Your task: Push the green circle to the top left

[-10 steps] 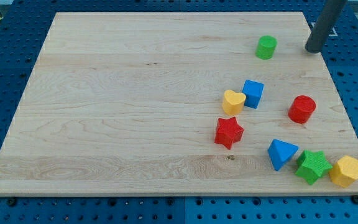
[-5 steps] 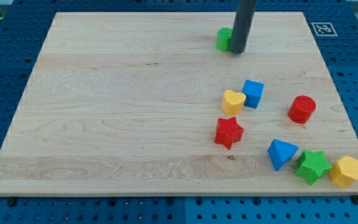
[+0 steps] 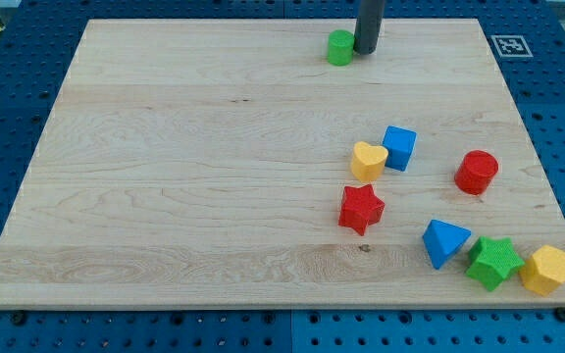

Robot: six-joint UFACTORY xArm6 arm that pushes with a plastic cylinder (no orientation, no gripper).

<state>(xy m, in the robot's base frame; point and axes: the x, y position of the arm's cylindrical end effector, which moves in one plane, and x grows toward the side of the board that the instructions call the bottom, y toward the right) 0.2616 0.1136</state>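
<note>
The green circle [image 3: 339, 47] is a short green cylinder near the view's top edge of the wooden board [image 3: 184, 176], a little right of the middle. My tip [image 3: 365, 50] is the end of a dark rod that comes down from the view's top. It stands right against the green circle's right side.
A yellow heart [image 3: 367, 161] and a blue cube [image 3: 398, 147] sit together right of centre, with a red star [image 3: 361, 208] below them. A red cylinder [image 3: 477, 172] is further right. A blue triangle [image 3: 443, 241], green star [image 3: 492, 262] and yellow hexagon [image 3: 546, 270] line the bottom right.
My tip swept in from the top right to the green circle's right side and pushed it left and up, toward the board's top edge. The other blocks have not moved.
</note>
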